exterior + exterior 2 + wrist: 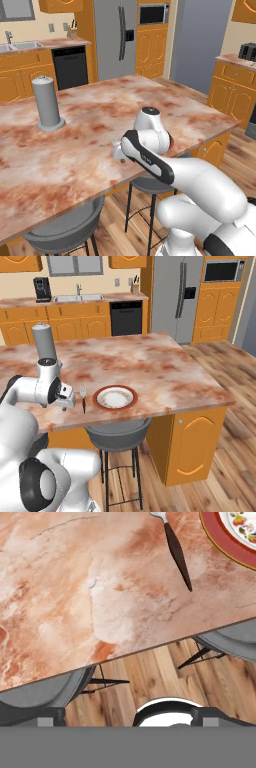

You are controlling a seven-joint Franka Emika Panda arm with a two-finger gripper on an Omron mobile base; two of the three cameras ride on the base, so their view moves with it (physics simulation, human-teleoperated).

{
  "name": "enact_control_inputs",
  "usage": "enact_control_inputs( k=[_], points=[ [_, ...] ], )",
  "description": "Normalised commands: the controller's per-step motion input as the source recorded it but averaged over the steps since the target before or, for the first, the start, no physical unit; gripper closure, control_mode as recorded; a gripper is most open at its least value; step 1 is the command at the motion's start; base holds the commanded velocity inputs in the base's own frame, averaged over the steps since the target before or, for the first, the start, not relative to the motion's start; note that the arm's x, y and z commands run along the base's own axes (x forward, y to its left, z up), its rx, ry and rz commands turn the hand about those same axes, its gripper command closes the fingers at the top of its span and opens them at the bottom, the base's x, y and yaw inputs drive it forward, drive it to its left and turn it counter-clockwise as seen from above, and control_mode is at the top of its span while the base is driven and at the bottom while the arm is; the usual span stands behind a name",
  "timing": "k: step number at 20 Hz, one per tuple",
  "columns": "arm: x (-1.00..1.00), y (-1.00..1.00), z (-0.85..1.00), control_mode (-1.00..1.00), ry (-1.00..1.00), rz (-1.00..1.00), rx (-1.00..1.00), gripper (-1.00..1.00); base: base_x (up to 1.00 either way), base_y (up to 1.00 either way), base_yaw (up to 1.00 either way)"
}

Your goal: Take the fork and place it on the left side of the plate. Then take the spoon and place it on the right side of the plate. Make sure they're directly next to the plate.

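While the fork (83, 397) lies just left of the plate (116, 397) near the table's (165, 371) front edge, the robot's pincer (64, 401) hangs beside it, a little further left, its jaws spread wide and holding nothing. The hand view shows the fork's dark handle pointing toward the table edge, its silver head close to the plate's red-brown rim — though whether the two actually touch is hard to judge from these angles. The spoon cannot be made out in any of the views, so the second half of the job looks not yet done. The risks from here are plain: a careless sweep of the open pincer could clip the fork and push it off toward the stools (117, 432) and wooden floor below, or nudge it away from the plate; the plate itself sits close enough to the edge to be shoved. By count: one fork, one plate, one grey paper-towel holder (48, 102) standing well apart, and at least two stools tucked under the table.
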Motion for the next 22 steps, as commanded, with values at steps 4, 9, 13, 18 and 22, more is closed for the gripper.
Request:
enact_control_inputs(
  k=[4, 9, 13, 18, 22],
  points=[
    [0.00, 0.00, 0.00, -1.00, 0.00, 0.00, 0.00, -1.00, 0.00, 0.00, 0.00],
    [0.00, 0.00, 0.00, 1.00, 0.00, 0.00, 0.00, -1.00, 0.00, 0.00, 0.00],
    [0.00, 0.00, 0.00, 1.00, 0.00, 0.00, 0.00, -1.00, 0.00, 0.00, 0.00],
    [0.00, 0.00, 0.00, 1.00, 0.00, 0.00, 0.00, -1.00, -0.13, 0.00, 0.00],
    [0.00, 0.00, 0.00, 1.00, 0.00, 0.00, 0.00, -1.00, -1.00, -0.01, 0.00]
  ],
)
